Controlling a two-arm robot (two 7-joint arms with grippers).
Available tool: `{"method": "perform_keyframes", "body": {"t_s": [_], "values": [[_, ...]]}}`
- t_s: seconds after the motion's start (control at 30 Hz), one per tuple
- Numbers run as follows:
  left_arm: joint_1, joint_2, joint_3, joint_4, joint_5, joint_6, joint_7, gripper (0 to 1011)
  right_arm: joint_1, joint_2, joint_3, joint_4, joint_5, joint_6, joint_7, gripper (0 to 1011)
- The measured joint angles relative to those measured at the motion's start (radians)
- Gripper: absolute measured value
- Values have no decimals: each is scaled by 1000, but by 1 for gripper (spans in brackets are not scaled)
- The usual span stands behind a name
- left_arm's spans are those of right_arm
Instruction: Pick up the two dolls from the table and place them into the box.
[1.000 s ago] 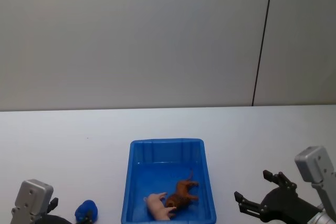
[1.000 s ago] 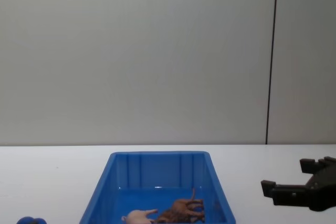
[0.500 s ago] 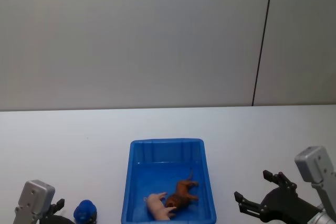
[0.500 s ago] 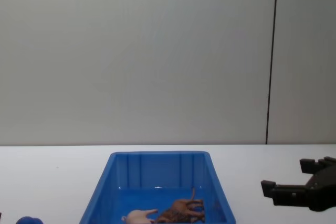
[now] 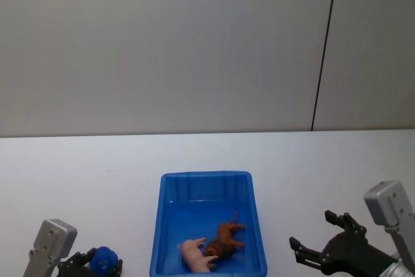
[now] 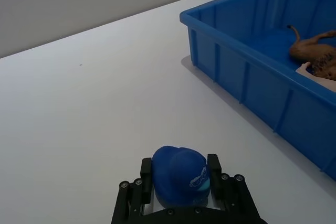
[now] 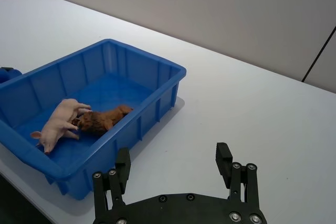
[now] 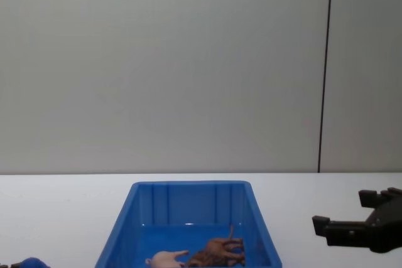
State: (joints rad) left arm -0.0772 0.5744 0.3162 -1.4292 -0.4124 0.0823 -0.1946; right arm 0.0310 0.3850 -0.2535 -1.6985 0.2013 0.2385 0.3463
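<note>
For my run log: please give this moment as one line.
dolls: in box | left gripper: around blue object | right gripper: open, idle

Box [image 7: 157,77]: bright blue moulded plastic, smooth, semi-gloss w/ soft highlights on rim + ribbed walls. Table [image 5: 117,167]: white, matt, smooth, prob. laminate. Pig [image 7: 59,123]: pale pink plastic, smooth, slight sheen. Lion [image 7: 105,119]: brown plastic, rougher textured surface, matt. Blue object [image 6: 179,174]: smooth blue plastic or rubber, low sheen. Right gripper [image 7: 176,169]: black matt plastic fingers, small shiny metal screws. Left gripper [image 6: 178,179]: same black matt finish; grey matt housing behind.
</note>
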Motion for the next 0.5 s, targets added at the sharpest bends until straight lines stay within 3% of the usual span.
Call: {"method": "perform_keyframes", "body": {"t_s": [0.1,0.5], "values": [[-9,-3,0,8,5,4,-15,580,0,0,0,0,0,0,0,1001],[-26,0,-14,-26,30,5,-27,497,0,0,0,0,0,0,0,1001]]}}
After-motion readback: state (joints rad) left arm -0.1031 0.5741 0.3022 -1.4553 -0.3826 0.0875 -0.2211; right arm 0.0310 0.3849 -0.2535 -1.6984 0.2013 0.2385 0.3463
